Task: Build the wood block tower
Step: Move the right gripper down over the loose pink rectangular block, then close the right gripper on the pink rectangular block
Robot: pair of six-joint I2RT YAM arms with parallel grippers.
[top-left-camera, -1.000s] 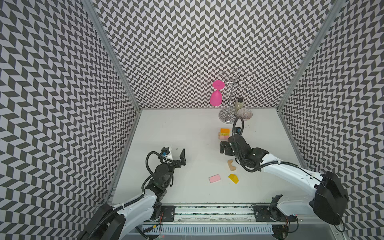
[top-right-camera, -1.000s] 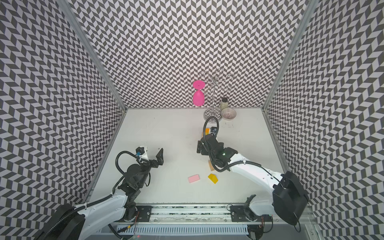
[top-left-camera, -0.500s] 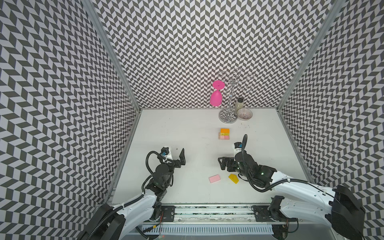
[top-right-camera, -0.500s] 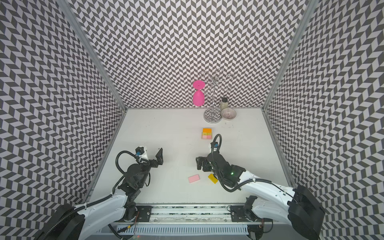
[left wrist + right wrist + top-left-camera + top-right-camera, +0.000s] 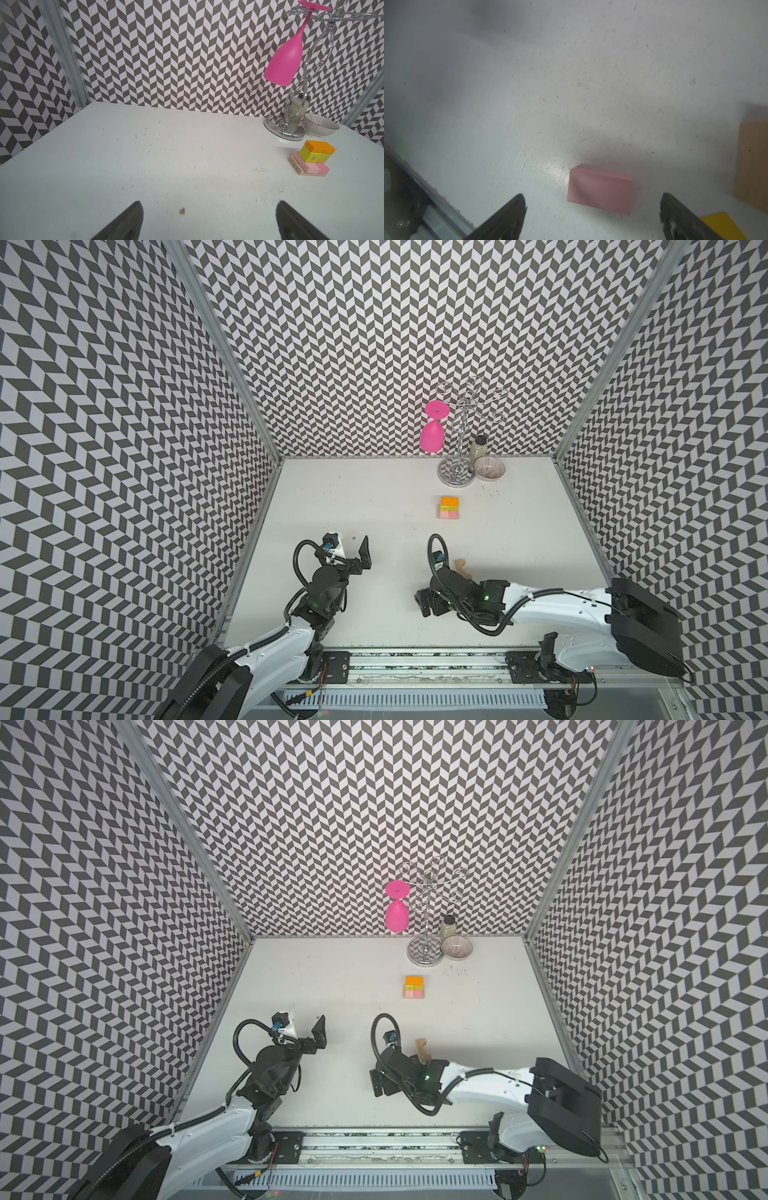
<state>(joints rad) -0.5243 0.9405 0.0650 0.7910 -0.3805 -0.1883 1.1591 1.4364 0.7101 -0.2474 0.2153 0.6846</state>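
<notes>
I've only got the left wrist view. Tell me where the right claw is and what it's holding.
Observer: The right claw is open and empty, low over the table, toward its front.
Operator: Report what's under it.
Observer: A loose pink block lies flat between its fingertips, with a gap on each side.
Operator: Name any other loose block nearby.
Observer: In both top views a tan arch block lies beside the right arm, well short of the tower.
</notes>
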